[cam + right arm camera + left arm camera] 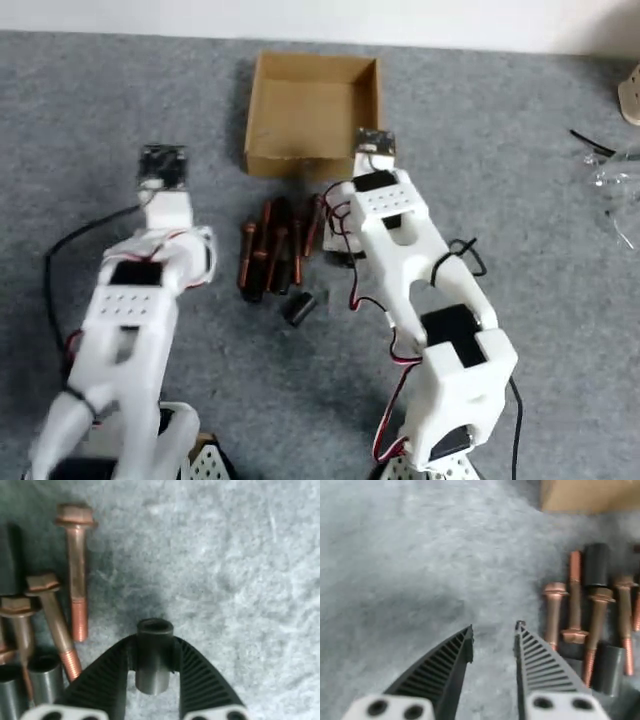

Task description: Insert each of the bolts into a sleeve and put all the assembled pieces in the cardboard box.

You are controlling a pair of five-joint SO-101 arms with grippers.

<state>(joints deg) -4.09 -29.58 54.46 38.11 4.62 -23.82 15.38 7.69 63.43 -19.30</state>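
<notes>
My right gripper [154,642] is shut on a dark sleeve [154,660], held upright just above the grey carpet. Beside it lie copper bolts [75,570] and three more sleeves [45,680]. My left gripper [495,632] stands open over bare carpet with nothing between its fingers; the bolts [575,600] and dark sleeves [596,565] lie off to one side of it. In the high view the pile of bolts [272,250] lies between the two arms, a loose sleeve [300,306] sits in front of it, and the cardboard box [312,160] stands behind it.
Red and black cables [385,315] hang along the right arm near the pile. Clear plastic pieces and a black wire [605,165] lie at the far right. A light object [630,95] sits at the right edge.
</notes>
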